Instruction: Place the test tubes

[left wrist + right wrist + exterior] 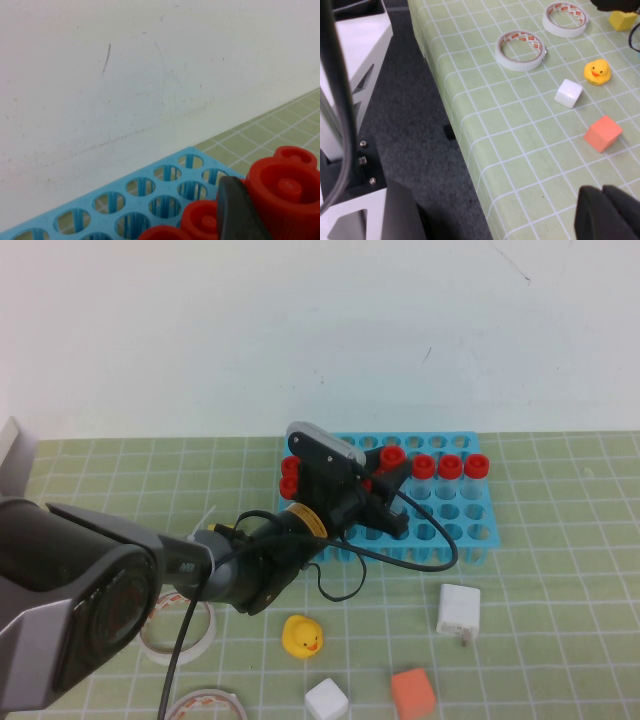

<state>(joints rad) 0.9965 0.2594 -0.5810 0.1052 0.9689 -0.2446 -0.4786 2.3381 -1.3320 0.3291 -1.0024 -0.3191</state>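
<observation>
Nearest to us, the right gripper (610,212) hung by the near edge of the green mat (560,640), out of the high view, its jaws pressed together on nothing. On the near strip of the mat we saw a tape roll (205,705) at the very edge, a second tape roll (180,630) just behind it to the left, a white cube (326,700) and an orange cube (412,692) side by side. A little farther in sat a yellow rubber duck (301,636), and right of it a white plug adapter (459,610). Beyond these the left arm stretched from the near left toward the middle of the table. The left gripper (392,495) hung over the left half of the blue rack (470,530), its jaws partly parted and holding a red-capped test tube (392,457). In the left wrist view that cap lay right against one dark finger (240,210). Three more capped tubes (450,467) stood in a row nearer than the rack's far row, to the right of the gripper, and two others (290,475) at its far left corner. The white wall rose behind the rack.
</observation>
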